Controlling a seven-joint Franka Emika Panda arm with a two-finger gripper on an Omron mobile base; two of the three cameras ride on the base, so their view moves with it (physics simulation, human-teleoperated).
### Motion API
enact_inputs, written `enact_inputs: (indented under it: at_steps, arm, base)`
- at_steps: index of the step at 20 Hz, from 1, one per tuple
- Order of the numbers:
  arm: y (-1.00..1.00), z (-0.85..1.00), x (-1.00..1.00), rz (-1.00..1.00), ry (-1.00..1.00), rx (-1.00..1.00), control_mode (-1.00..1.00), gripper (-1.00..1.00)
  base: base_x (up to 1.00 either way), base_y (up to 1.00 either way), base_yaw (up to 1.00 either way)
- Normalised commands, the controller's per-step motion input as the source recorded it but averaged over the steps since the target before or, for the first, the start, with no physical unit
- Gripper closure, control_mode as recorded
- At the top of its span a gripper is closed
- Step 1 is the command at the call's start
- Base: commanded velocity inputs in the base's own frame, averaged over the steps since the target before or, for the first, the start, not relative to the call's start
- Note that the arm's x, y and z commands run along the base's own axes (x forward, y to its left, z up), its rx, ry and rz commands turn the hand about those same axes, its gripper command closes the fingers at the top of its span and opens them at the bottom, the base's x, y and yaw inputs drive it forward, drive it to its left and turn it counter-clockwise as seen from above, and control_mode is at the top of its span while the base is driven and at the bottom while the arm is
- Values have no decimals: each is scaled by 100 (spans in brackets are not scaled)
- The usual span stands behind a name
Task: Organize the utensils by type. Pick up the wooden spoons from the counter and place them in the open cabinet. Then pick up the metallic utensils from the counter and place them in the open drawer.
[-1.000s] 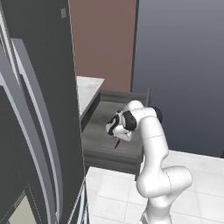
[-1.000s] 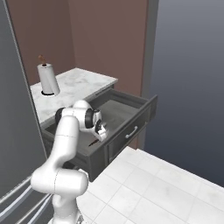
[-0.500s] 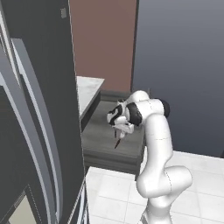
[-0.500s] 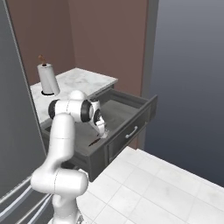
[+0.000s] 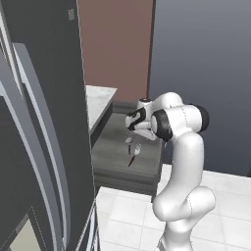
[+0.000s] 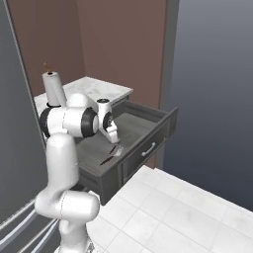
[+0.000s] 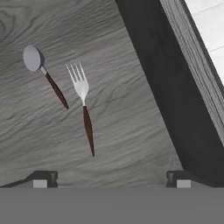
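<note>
Two metallic utensils lie on the grey floor of the open drawer [image 7: 131,131]: a fork [image 7: 83,103] and a round-headed spoon [image 7: 43,72], both with dark reddish handles. My gripper [image 7: 111,181] hangs just above them, open and empty, with its fingertips [image 7: 43,178] apart. From the left base the gripper [image 5: 131,138] hovers over the fork [image 5: 134,152] in the drawer [image 5: 115,164]. From the right base the gripper [image 6: 113,136] is above the fork [image 6: 113,153], behind the drawer front [image 6: 148,148]. The white counter [image 6: 99,89] lies behind. The wooden spoons and the open cabinet are out of view.
A paper towel roll [image 6: 53,89] stands on the counter [image 5: 98,100]. A tall dark door with long grey handles [image 5: 39,147] rises at the left. The drawer's dark front panel [image 7: 162,87] runs along the right, with white floor tiles [image 7: 210,26] beyond.
The arm has swung its elbow up and the hand has lifted slightly above the drawer floor. The fork stays lying in the drawer.
</note>
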Motion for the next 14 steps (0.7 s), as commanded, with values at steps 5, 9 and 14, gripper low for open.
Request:
enact_inputs:
  at_steps: [5,9,14]
  arm:
    - [-11,88,-68,0,-8,0,-100,-100]
    - [-15,89,-92,0,-14,0,-100,-100]
    - [-16,93,-100,0,-16,0,-100,-100]
  base:
    - [0,0,0]
    - [0,0,0]
    - [0,0,0]
